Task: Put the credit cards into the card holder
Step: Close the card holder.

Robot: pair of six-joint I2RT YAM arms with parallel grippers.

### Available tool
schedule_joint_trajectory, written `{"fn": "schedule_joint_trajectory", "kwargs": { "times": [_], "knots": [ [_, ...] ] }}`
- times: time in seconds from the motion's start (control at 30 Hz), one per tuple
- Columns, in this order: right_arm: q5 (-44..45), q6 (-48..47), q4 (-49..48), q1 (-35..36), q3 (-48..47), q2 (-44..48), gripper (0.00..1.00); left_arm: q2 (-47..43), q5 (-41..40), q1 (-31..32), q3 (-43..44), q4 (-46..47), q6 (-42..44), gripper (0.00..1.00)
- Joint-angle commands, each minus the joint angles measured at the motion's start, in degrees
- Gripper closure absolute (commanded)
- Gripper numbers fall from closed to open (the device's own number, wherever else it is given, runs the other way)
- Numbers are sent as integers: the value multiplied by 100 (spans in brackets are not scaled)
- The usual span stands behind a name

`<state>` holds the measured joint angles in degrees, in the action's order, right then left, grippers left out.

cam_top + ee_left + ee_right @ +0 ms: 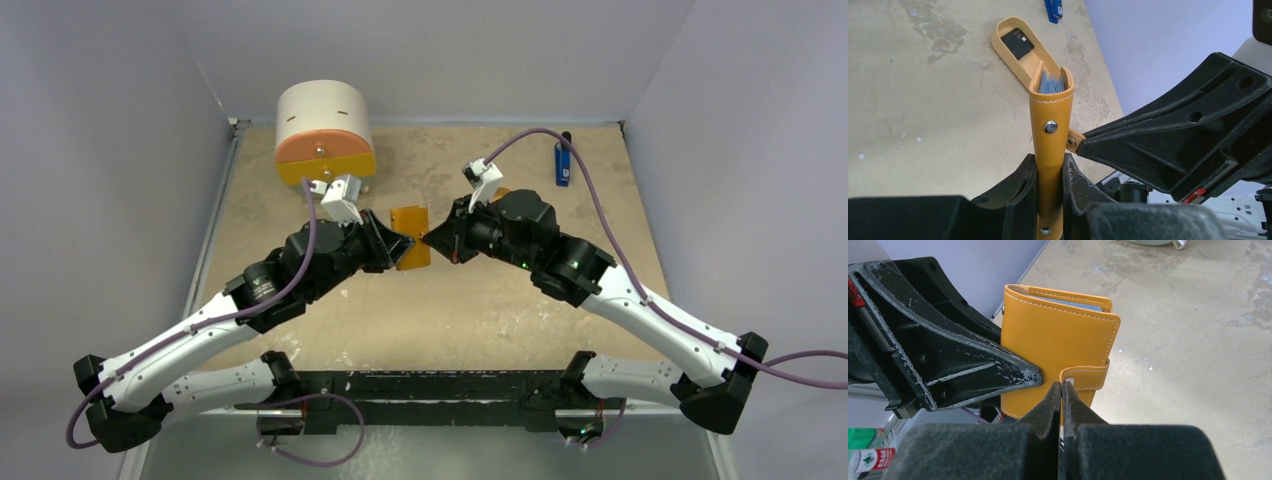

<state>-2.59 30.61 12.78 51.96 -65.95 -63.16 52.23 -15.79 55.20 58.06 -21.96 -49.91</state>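
at mid-table, both claws [1050,172] [1062,392] pinch the card holder [1053,335].

i see a round white cabinet [322,135] with an orange front at the far left of the table [480,300], a blue-and-black stick [563,160] far right, and a tan oval tray [996,40] lying flat.

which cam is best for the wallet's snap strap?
Right wrist: the snap strap wraps round the edge of the card holder, its tip pinched by the right gripper, jaws shut. Left wrist shows, of the strap, only the studded end beside that gripper. Top external: holder visible, strap too small to tell.
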Motion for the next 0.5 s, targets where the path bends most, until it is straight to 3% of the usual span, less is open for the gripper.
{"fn": "schedule_joint_trajectory", "kwargs": {
  "times": [0.0,0.47],
  "knots": [
    [-233,-41,-189,15,-23,41,100,-44,-108,3,305,403,80,100],
    [-176,-123,-435,15,248,137,100,-170,84,8,169,560,35,100]
  ]
}}
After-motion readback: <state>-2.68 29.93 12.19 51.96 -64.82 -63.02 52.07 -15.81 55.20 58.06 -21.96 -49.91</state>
